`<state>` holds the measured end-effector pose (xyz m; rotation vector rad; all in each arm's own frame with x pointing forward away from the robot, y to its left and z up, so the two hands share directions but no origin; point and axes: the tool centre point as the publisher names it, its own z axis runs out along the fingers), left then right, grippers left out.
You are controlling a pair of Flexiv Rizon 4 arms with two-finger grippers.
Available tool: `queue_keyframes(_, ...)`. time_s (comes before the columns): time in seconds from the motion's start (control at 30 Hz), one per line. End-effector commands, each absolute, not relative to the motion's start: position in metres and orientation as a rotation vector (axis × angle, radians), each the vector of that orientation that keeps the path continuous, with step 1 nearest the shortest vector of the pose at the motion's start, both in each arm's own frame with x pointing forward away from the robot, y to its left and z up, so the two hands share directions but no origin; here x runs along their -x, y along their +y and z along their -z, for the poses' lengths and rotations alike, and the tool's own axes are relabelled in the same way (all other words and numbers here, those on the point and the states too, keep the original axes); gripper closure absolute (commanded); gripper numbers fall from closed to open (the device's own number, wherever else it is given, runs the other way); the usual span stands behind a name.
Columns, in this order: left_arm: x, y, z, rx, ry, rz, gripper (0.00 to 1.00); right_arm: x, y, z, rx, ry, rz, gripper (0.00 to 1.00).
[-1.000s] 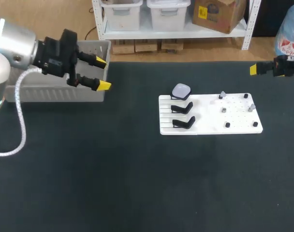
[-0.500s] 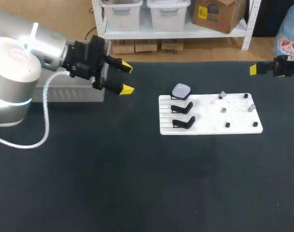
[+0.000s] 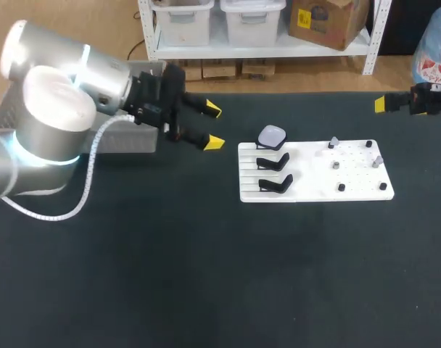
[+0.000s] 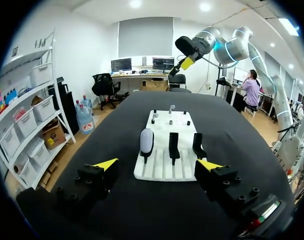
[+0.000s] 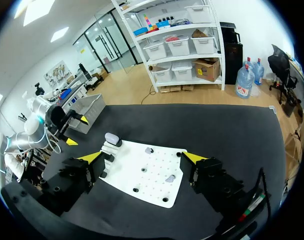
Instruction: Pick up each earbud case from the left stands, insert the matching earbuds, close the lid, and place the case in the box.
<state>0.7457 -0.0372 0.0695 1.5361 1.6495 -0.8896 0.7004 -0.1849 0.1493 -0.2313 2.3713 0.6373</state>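
Observation:
A pale lavender earbud case (image 3: pixel 272 135) sits shut on the farthest of three black stands at the left end of a white board (image 3: pixel 315 174). The other two stands (image 3: pixel 274 161) hold nothing. Small grey and black earbuds (image 3: pixel 334 143) stand on pegs at the board's right. My left gripper (image 3: pixel 214 126) hangs open just left of the board, empty. In the left wrist view the case (image 4: pixel 146 141) lies ahead of the open left gripper (image 4: pixel 158 165). My right gripper (image 3: pixel 384 106) hovers open beyond the board's far right corner; in its own wrist view, the board lies ahead, between the open fingers.
A grey box (image 3: pixel 130 141) stands at the table's far left, partly hidden behind my left arm. The black tabletop (image 3: pixel 206 275) stretches wide in front of the board.
My left arm has swung right, from over the grey box to just left of the board, its fingers still open. The right arm has not moved.

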Motion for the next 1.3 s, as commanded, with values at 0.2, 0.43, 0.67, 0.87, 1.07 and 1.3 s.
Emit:
queue_keyframes(0.2, -0.757, -0.062, -0.05, -1.574, 1.669, 0.886, 0.07, -0.7, -0.185, -0.15, 0.232, 2.372, -0.637, 0.0)
queue_keyframes(0.43, -0.763, -0.077, -0.041, -1.602, 1.675, 0.893, 0.33, -0.7, -0.185, -0.15, 0.232, 2.372, -0.637, 0.0)
queue_keyframes(0.67, -0.768, -0.089, -0.036, -1.623, 1.658, 0.906, 0.25, -0.7, -0.185, -0.15, 0.232, 2.372, -0.637, 0.0)
queue_keyframes(0.87, -0.768, -0.098, -0.03, -1.623, 1.65, 0.935, 0.21, -0.7, -0.185, -0.15, 0.232, 2.372, -0.637, 0.0)
queue_keyframes(1.07, -0.767, -0.106, -0.027, -1.631, 1.643, 0.948, 0.22, -0.7, -0.185, -0.15, 0.232, 2.372, -0.637, 0.0)
queue_keyframes(1.3, -0.766, -0.114, -0.025, -1.636, 1.637, 0.955, 0.24, -0.7, -0.185, -0.15, 0.232, 2.372, -0.637, 0.0)
